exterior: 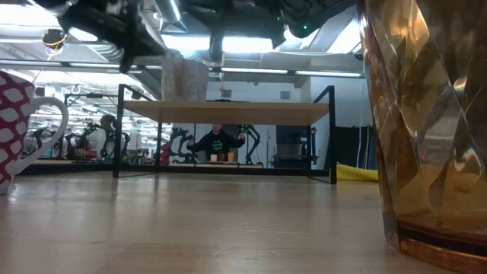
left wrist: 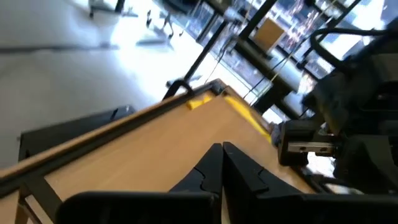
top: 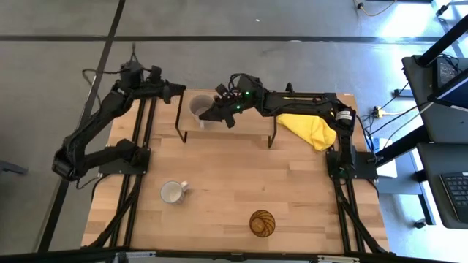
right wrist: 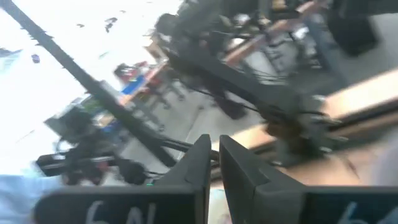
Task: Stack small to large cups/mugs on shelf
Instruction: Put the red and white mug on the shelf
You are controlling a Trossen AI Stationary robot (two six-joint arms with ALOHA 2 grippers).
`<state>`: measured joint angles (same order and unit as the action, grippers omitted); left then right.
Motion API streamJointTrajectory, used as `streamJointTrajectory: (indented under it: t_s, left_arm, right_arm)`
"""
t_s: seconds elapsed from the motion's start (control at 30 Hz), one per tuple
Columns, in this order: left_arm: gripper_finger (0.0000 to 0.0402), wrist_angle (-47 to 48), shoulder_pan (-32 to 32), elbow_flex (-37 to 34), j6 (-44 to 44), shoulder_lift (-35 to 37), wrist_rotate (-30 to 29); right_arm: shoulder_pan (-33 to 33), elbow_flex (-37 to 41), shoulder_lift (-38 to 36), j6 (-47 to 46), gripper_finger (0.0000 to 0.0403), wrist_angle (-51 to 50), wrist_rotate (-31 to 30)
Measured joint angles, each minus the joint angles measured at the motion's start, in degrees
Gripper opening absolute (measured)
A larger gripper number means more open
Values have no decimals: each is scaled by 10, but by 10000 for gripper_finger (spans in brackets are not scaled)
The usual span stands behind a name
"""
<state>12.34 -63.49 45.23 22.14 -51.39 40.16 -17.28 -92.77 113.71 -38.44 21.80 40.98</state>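
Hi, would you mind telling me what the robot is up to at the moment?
It is putting cups on the shelf. The grey mug already stands on the shelf's left end, and the right gripper is right beside it, fingers nearly together. The left gripper is moving, shut, near the shelf's back left corner. The white mug and amber tumbler stand on the table.

A crumpled yellow cloth (top: 308, 129) lies on the wooden table (top: 234, 186), near its far right corner. Off the table's right side stands a dark desk with a keyboard (top: 457, 193).
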Motion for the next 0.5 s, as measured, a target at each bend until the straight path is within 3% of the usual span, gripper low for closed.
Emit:
streamJointTrajectory:
  t_s: [0.1, 0.27, 0.4, 0.5]
  left_arm:
    - [2, 49, 0, 0, 1, 55, 0]
    - [1, 218, 13, 0, -17, 167, 28]
    - [3, 280, 50, 0, 21, 265, 44]
    - [3, 282, 83, 9, 84, 337, 10]
  right_arm:
    - [2, -29, 0, -5, 41, 0, 50]
    - [24, -83, -1, -8, 44, -7, 146]
    - [49, -133, -2, 55, 44, -76, 125]
    - [68, -197, -2, 192, 44, -229, 52]
